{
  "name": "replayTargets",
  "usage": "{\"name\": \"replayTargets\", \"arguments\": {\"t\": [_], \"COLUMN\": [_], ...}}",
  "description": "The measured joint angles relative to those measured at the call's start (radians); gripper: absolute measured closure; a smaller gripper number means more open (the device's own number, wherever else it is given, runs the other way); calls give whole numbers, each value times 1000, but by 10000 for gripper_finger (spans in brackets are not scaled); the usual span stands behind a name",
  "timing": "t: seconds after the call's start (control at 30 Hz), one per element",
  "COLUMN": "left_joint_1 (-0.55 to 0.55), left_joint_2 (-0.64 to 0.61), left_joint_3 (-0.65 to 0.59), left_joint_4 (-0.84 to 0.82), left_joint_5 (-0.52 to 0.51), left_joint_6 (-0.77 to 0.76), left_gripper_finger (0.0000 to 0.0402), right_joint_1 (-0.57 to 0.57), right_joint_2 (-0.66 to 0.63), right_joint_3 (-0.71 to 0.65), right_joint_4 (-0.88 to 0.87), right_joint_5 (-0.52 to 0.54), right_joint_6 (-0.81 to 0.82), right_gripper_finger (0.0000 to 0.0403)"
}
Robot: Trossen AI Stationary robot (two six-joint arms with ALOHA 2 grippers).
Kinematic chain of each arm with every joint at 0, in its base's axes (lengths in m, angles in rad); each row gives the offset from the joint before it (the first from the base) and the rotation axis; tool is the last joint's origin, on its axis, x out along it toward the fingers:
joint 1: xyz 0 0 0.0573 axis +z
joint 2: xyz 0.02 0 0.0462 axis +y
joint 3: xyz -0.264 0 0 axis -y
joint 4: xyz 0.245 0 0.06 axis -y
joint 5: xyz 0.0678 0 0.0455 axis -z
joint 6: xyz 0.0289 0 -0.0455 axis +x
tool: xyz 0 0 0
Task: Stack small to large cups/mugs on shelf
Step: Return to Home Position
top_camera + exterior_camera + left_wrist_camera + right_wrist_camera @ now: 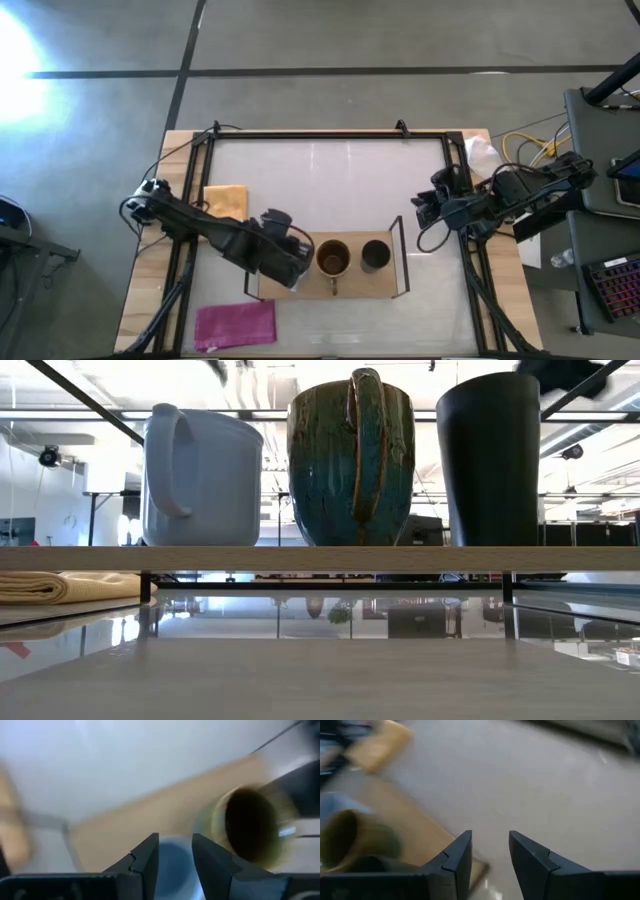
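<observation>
We see the shelf at the table's 6 o'clock, on it in a row light blue mug, brown mug, black cup, left gripper over the shelf's 9 o'clock end, fingers apart above the light blue mug, right gripper at the shelf's 2 o'clock, fingers apart, empty.

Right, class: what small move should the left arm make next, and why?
Probably lift the left gripper straight up: its open fingers hang over the light blue handled mug, already standing on the light-wood shelf.
</observation>
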Motion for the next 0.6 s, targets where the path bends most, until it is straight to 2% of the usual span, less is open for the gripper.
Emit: {"name": "replayTargets", "arguments": {"t": [0.1, 0.17, 0.23, 0.33, 0.4, 0.43, 0.5, 0.6], "left_joint_1": [3, 9, 11, 8, -3, -8, -11, 1], "left_joint_2": [-2, -2, -2, -3, -3, -2, -1, -8], "left_joint_3": [91, 139, 175, 200, 191, 183, 165, 142], "left_joint_4": [10, 20, 48, 156, 282, 362, 558, 871], "left_joint_5": [-116, -159, -192, -193, -150, -121, -60, 106], "left_joint_6": [225, 383, 490, 558, 699, 801, 966, 1238], "left_gripper_finger": [298, 298, 298, 298, 298, 298, 298, 298], "right_joint_1": [29, 30, 29, 29, 32, 36, 51, 76], "right_joint_2": [-1, 1, 4, 3, -1, -1, -2, -2], "right_joint_3": [57, 115, 176, 269, 323, 342, 366, 358], "right_joint_4": [120, 141, 131, 123, 129, 142, 216, 404], "right_joint_5": [31, 34, 35, 10, -34, -78, -200, -409], "right_joint_6": [-237, -331, -370, -353, -348, -404, -577, -739], "right_gripper_finger": [280, 281, 284, 288, 291, 292, 294, 293]}}
